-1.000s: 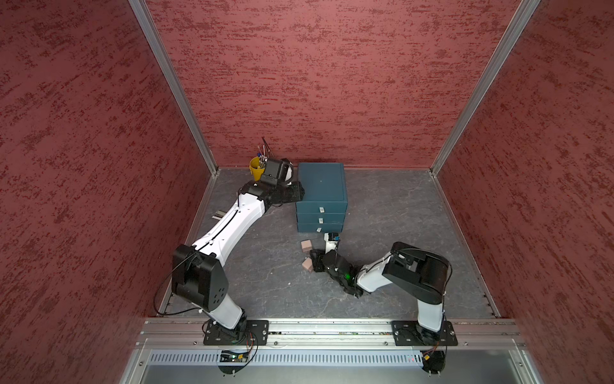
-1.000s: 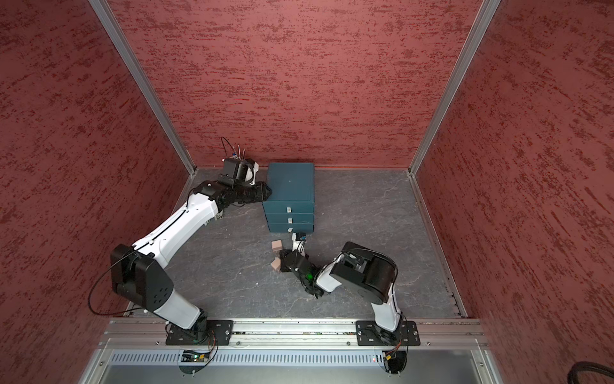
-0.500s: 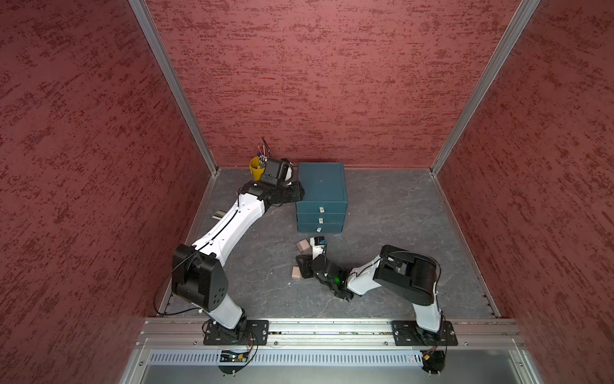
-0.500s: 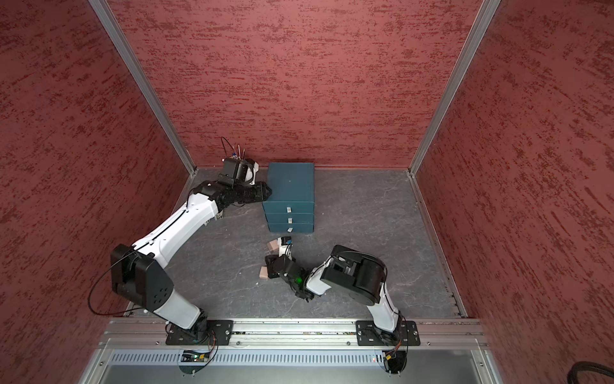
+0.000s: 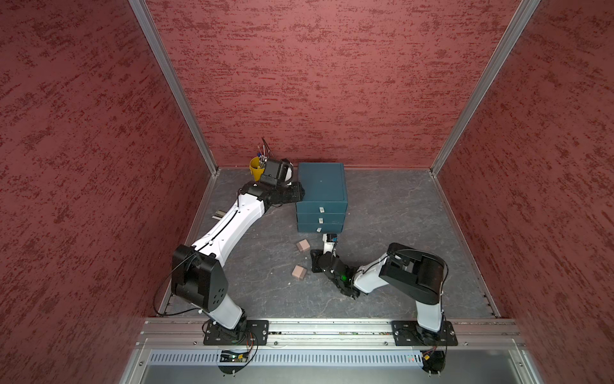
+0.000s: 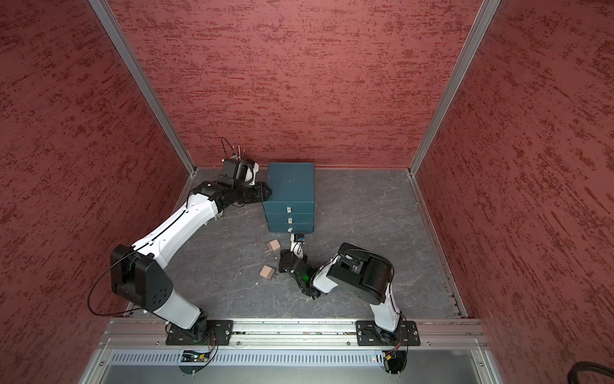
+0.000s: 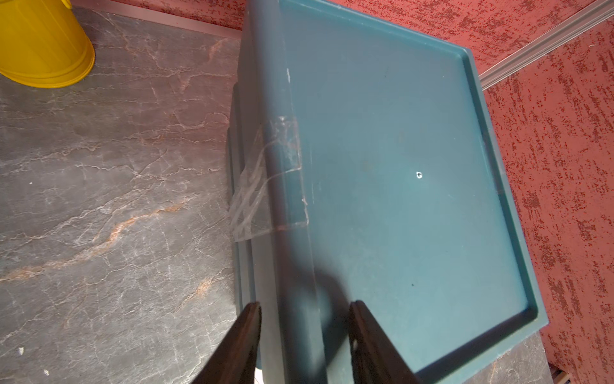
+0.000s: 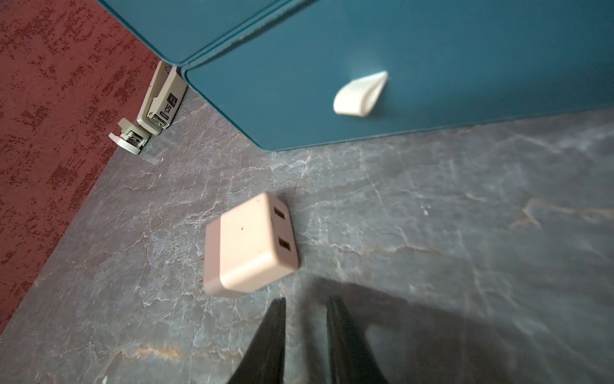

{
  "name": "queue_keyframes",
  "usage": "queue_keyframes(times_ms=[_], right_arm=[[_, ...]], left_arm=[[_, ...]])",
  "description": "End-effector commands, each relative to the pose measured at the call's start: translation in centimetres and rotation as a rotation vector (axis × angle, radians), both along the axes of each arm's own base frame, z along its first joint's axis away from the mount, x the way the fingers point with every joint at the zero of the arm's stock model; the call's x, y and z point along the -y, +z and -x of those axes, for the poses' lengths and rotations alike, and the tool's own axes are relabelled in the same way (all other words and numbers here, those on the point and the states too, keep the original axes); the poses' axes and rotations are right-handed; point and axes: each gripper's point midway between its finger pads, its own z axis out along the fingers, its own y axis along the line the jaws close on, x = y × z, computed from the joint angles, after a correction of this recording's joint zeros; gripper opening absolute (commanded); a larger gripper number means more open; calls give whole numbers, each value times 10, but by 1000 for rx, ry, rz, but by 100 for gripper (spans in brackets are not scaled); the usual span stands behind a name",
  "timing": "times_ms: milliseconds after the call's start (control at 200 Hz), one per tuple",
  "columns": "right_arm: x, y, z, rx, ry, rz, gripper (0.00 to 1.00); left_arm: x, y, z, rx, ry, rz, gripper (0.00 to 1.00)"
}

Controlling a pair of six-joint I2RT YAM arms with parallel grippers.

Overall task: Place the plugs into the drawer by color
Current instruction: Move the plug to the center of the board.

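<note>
The teal drawer unit (image 5: 321, 189) stands at the back with all three drawers closed. Two pinkish-tan plugs lie on the floor in front of it in both top views, one nearer the unit (image 5: 303, 246) and one closer to the front (image 5: 298, 272). My right gripper (image 5: 314, 258) sits low beside them. In the right wrist view its jaws (image 8: 305, 301) stand open by a narrow gap with nothing between, just short of the farther plug (image 8: 249, 244). My left gripper (image 7: 305, 304) straddles the unit's top left rim (image 7: 285, 199).
A yellow cup (image 5: 255, 168) with pens stands in the back left corner. A beige stapler (image 8: 156, 106) lies by the left wall. The bottom drawer's white handle (image 8: 360, 94) faces my right gripper.
My right gripper swung left to the plugs and came back right, and its jaws narrowed. The plug closer to the front slid toward the front left. The left arm stayed still.
</note>
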Motion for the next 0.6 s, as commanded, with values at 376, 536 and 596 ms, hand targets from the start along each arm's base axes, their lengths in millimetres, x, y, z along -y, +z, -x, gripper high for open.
queue_keyframes(times_ms=[376,536,596], right_arm=[[-60,-15,-12,-20,162,68,27],[-64,-4,-11,3,193,74,29],[-48,6,-10,32,148,44,29]], left_arm=[[-2,-21,17,-81,-21,-20,47],[0,-19,18,-78,-29,-11,47],[4,-18,19,-78,-41,-2,47]])
